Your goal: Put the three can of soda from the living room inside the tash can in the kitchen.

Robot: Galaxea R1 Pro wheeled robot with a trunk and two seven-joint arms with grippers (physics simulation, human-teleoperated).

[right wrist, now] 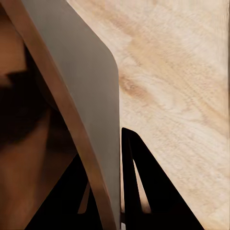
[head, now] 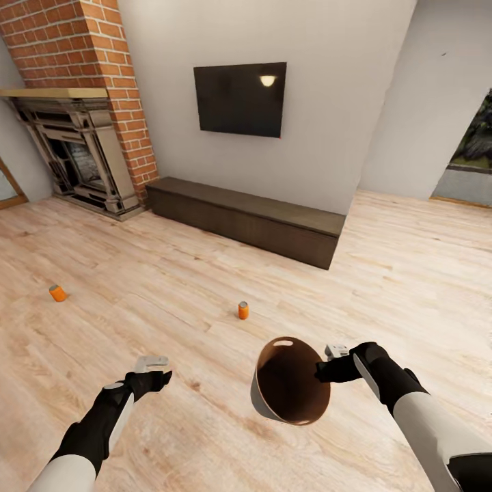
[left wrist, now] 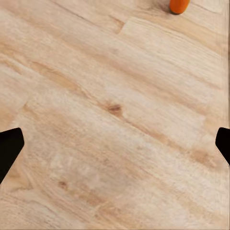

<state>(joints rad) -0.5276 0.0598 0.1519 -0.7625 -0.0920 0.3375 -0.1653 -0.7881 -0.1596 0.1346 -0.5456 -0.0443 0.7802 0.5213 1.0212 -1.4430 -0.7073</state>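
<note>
Cans first: 2 orange ones stand on the wood floor [head: 205,273] ahead of my grippers. The nearer can [head: 243,310] is forward of my left gripper [head: 152,363] and off toward my right side; the farther can [head: 57,293] sits well out past that gripper on its outer side. A third can I cannot find from here.

My right gripper [head: 336,361] is clamped on the rim of the tash can [head: 290,383], 1 finger [right wrist: 139,191] on the pale grey outside and the other inside against the brown wall (the wrist view shows the wall pinched between them). The bin hangs tilted, its mouth turned up toward my head, clear of the floor as far as I can judge.

My left gripper hangs empty, fingers spread wide apart, over bare boards, with an orange can [left wrist: 179,5] at the far edge of its wrist view.

To do this step well, I judge I should close in on the nearer can, lower the left gripper straight around its middle, and keep the bin level and steady so the rim grip does not slip.
</note>
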